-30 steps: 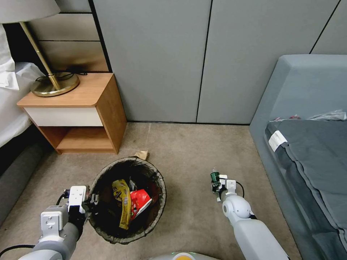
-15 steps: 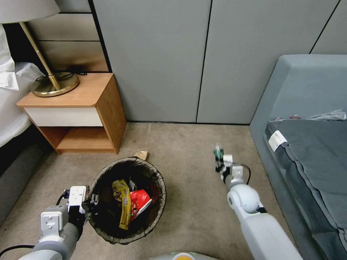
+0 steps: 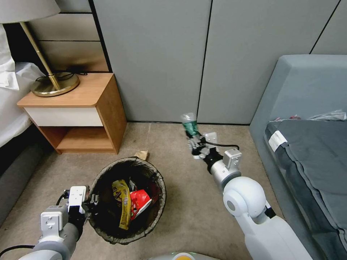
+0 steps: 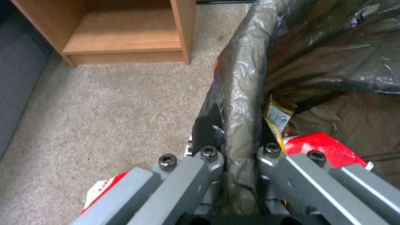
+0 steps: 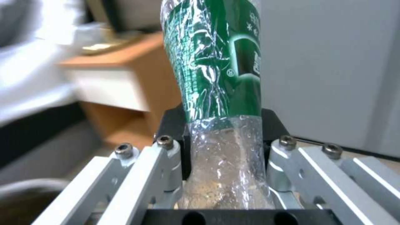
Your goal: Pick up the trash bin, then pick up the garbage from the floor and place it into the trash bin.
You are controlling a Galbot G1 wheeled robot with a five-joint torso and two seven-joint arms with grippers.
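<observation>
Right gripper [image 3: 195,143]: you had it raised above the carpet [image 3: 188,202], out in front of the grey wall panels [image 3: 159,61], fingers clamped on a green plastic bottle [image 3: 189,125]. In the right wrist view the bottle [image 5: 217,93] stood between the two fingers [image 5: 167,162], its clear crumpled end pinched and its green label pointing away from the gripper.

Left gripper [image 3: 91,202]: you had it low at the near left side of the trash bin [image 3: 105,231], closed on the rim. In the left wrist view the fingers [image 4: 208,162] squeezed the folded bag and wall of the bin [image 4: 239,93] between them.

Trash bin: it sat over the carpet, near the open wooden nightstand [image 3: 90,108], well apart from the bottle. Inside you could see a yellow wrapper [image 3: 123,202] and a red-and-white carton [image 3: 140,200].

Brown paper scrap [image 3: 142,154]: it lay on the carpet just beyond the bin's far rim, beside the nightstand's corner.

Other items: a brass lamp [image 3: 54,85] on the nightstand; a grey sofa [image 3: 307,144] at the right.
</observation>
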